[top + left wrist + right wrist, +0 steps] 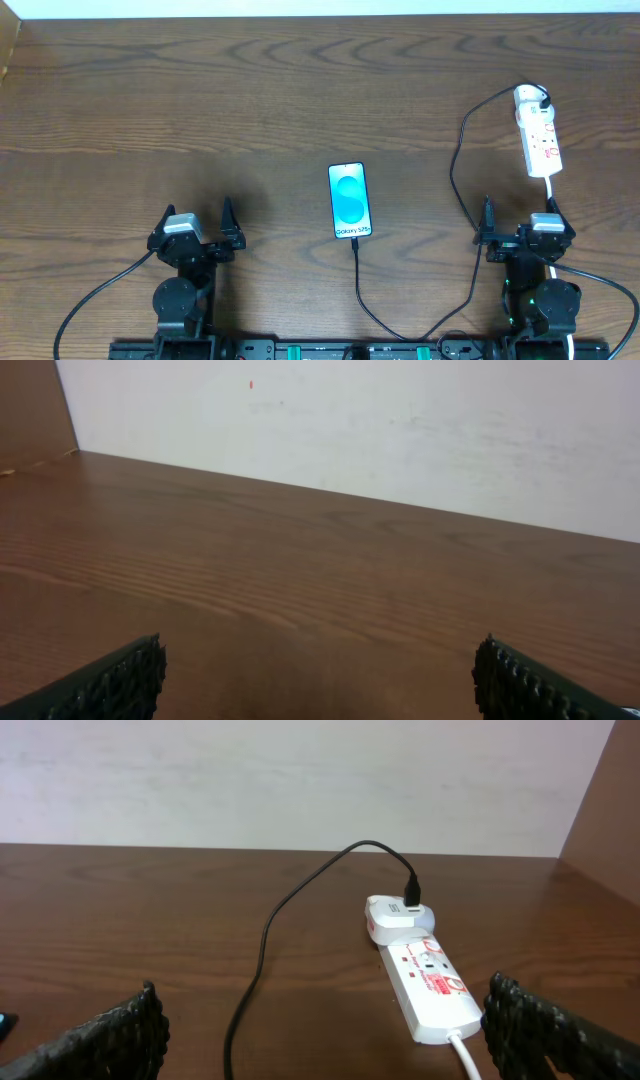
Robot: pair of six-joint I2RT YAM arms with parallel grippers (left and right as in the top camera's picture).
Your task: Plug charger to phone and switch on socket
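Note:
The phone (348, 200) lies flat mid-table, its blue screen lit. The black charger (462, 150) cable meets the phone's near edge, loops toward the front of the table and runs up to a white plug at the far end of the socket (538, 130). From the right wrist the socket (425, 980) lies just ahead on the right, and the charger (265, 950) cable curves into its plug (395, 915). My right gripper (520, 220) (320, 1035) is open and holds nothing. My left gripper (197, 222) (320, 685) is also open, over bare wood.
The socket's white cord (465, 1055) runs back past my right fingers (530, 1030). A wooden side panel rises at the table's far left (30, 410), and another stands at the right (605, 800). A pale wall (400, 420) runs behind the table.

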